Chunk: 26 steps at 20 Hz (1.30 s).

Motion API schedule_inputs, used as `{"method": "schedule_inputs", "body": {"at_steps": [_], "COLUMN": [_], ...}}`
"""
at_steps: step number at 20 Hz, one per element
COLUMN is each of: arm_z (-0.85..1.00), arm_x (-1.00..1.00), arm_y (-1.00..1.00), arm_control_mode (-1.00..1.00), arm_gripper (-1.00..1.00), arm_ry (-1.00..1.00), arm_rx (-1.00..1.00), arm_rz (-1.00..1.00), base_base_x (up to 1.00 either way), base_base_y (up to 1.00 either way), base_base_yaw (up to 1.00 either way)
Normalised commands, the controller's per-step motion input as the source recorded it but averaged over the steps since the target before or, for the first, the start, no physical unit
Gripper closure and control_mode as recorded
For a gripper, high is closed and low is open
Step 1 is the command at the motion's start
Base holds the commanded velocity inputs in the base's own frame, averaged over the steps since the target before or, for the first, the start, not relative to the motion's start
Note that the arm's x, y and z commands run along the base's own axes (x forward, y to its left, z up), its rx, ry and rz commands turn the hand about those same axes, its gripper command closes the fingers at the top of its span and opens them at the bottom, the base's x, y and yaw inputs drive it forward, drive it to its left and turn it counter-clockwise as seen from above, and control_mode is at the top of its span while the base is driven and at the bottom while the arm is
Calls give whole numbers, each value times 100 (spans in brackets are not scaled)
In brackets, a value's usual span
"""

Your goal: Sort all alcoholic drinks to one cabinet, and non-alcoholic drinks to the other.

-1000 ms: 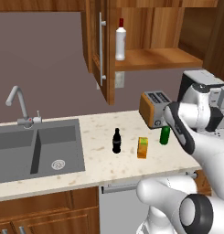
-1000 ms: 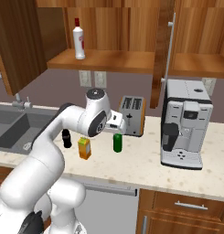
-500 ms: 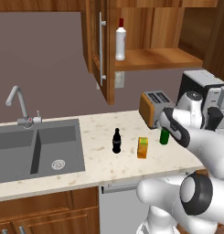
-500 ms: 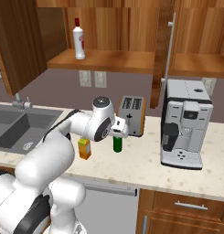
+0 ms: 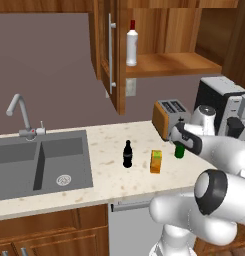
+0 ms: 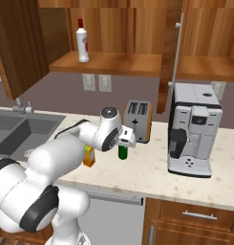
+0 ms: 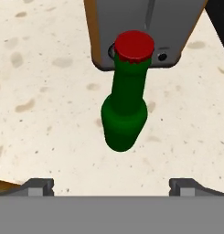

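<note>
A slim dark-green glass bottle (image 7: 126, 109) with a red cap stands upright on the speckled counter, just in front of the toaster. My gripper (image 7: 112, 187) hovers just short of it, open, its fingertips (image 7: 38, 186) spread wide with nothing between them. From the base, the hand (image 5: 180, 140) covers the top of the green bottle (image 5: 179, 151). The white bottle (image 5: 131, 44) with red cap stands on the open cabinet's shelf. A small black cola bottle (image 5: 127, 154) and an orange juice carton (image 5: 155, 161) stand on the counter to the left.
The toaster (image 5: 169, 117) sits right behind the green bottle (image 6: 122, 152). A coffee machine (image 6: 194, 129) stands to the right, and a double sink (image 5: 39, 162) with a faucet to the left. The cabinet door (image 5: 110, 52) hangs open above the counter.
The hand has swung down and forward from beside the toaster to just short of the green bottle. The jaws stayed open. The bottles and carton have not moved.
</note>
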Motion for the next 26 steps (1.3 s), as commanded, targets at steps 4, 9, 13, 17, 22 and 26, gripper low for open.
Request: {"method": "schedule_inputs", "body": {"at_steps": [4, 9, 13, 17, 22, 26], "arm_z": [-15, -16, -18, -9, -9, -10], "arm_x": [11, 17, 22, 22, 18, 10], "arm_y": [-13, -10, -1, 0, 0, 0], "arm_control_mode": [-100, -100, -100, -100, -100, -100], "arm_gripper": [-100, -100, -100, -100, -100, -100], "arm_ry": [-1, 0, 0, 0, 0, 0], "arm_rx": [0, 0, 0, 0, 0, 0], "arm_rz": [0, 0, 0, 0, 0, 0], "base_base_x": [0, 0, 0, 0, 0, 0], "base_base_y": [0, 0, 0, 0, 0, 0], "base_base_yaw": [0, 0, 0, 0, 0, 0]}}
